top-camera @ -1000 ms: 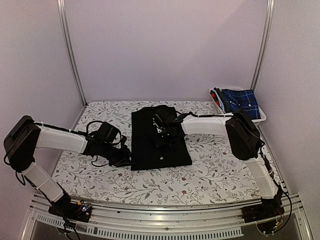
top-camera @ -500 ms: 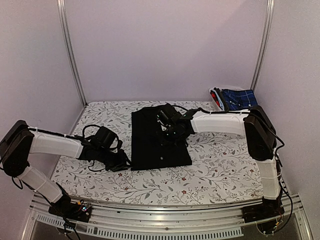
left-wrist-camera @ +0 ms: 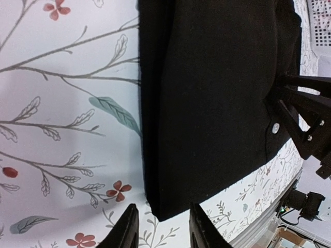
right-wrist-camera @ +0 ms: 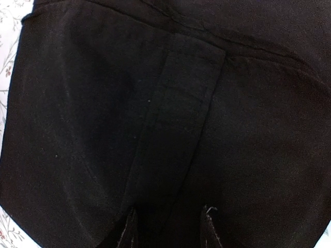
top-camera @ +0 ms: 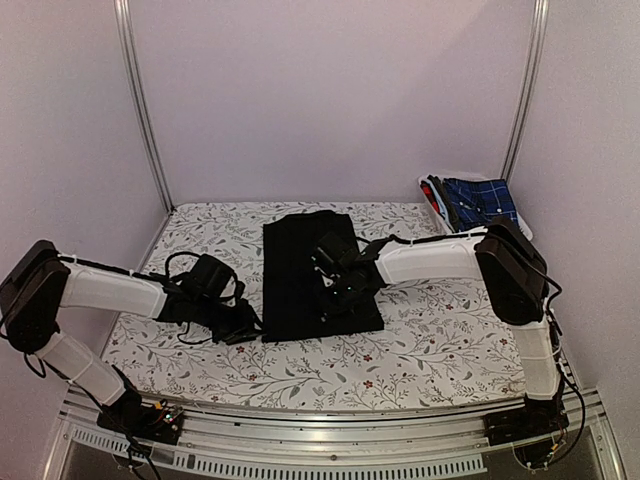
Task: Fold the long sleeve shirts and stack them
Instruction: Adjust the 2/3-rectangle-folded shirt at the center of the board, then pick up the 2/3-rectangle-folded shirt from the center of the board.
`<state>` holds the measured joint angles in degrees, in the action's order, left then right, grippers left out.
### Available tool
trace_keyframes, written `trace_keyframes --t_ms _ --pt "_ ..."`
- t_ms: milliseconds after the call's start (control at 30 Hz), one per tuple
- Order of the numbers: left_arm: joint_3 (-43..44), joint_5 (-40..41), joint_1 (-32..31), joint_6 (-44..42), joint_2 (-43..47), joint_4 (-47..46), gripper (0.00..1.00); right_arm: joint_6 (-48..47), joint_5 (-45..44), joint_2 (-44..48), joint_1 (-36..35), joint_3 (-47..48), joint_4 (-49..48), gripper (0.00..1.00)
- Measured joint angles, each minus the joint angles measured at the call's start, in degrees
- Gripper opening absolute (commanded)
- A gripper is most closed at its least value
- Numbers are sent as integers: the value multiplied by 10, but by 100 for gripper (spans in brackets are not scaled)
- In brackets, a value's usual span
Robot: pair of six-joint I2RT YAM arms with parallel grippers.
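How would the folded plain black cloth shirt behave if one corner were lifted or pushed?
The folded plain black cloth shirt would probably droop, not stay flat: its layers lie limp with soft creases. Pushed, it would likely bunch or unfold rather than slide whole across the floral table cover.

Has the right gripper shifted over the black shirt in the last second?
Yes. The right gripper has slid toward the table's near edge, but is still over the black shirt's middle.
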<state>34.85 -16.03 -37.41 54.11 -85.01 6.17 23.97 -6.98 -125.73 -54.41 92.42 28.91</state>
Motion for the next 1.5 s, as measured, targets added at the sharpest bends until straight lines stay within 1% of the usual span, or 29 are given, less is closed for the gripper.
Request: trace_keyframes --t_ms 233,333,433,633,767,833,1000,1100,1267,1500 --pt "0 0 -3 2 -20 -3 31 4 1 2 0 -3 -3 54" --pt "0 -1 -5 3 -23 -4 29 4 0 14 0 -8 -2 55" --pt "0 -1 -7 4 -24 -5 29 4 2 54 2 -32 -1 55" --pt "6 -1 -13 6 -31 -5 27 8 18 161 20 -119 -25 46" --pt "9 0 -14 6 -34 -5 28 19 31 217 48 -207 -44 42" --pt "11 0 -14 6 -36 -5 27 25 34 234 62 -250 -49 41" --pt "14 0 -16 6 -40 -5 27 41 45 263 75 -322 -56 40" --pt "15 0 -17 7 -42 -5 27 49 52 272 76 -341 -62 39" --pt "17 1 -19 8 -43 -5 26 54 61 272 77 -340 -82 36" --pt "19 2 -20 8 -44 -3 27 59 78 270 77 -346 -97 35"
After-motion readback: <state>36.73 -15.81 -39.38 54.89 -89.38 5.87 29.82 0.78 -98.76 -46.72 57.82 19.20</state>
